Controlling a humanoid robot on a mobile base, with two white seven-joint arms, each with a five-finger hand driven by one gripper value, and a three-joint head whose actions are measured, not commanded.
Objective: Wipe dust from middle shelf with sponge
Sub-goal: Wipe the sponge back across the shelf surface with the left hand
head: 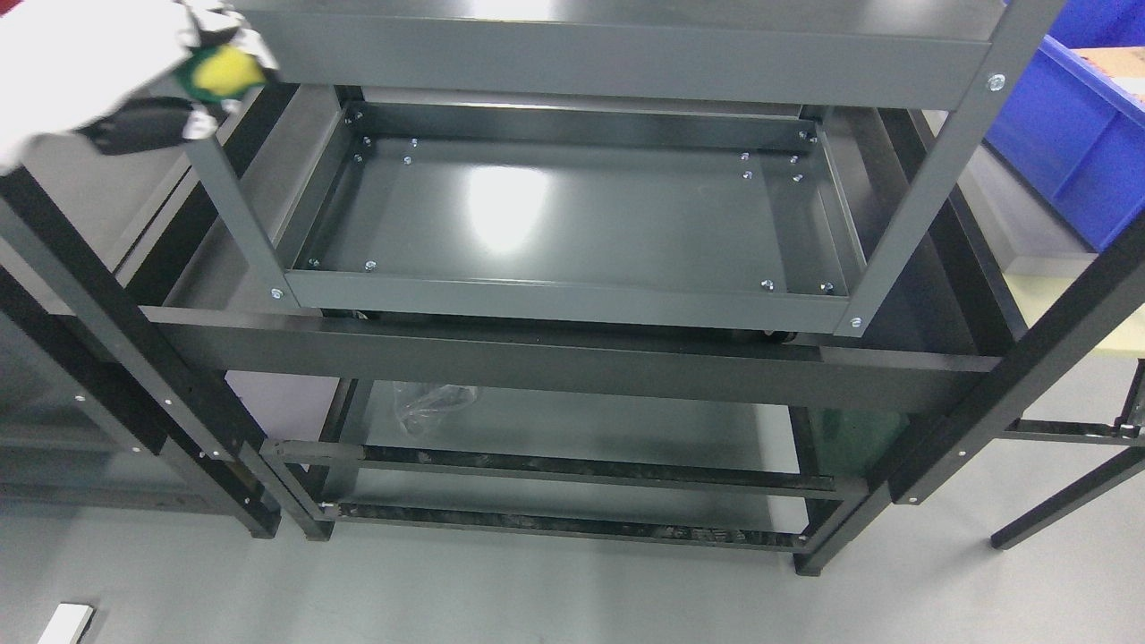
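A yellow sponge with a green backing [225, 70] is at the top left, held in my left hand [197, 85], whose white arm comes in from the upper left edge and looks blurred. The hand and sponge are outside the grey cart, by its near left post [234, 210]. The grey tray shelf [572, 295] lies in the middle of the picture, below and to the right of the sponge, with a bright glare on its floor. The shelf above it [626, 58] overhangs its far side. My right hand does not show.
A black rack frame surrounds the cart, its front beam [572, 358] crossing just below the tray. A blue bin [1064, 134] stands at the upper right above a pale tabletop [1073, 304]. A clear plastic bag [429, 402] lies on a lower level. A white object [64, 623] lies on the floor.
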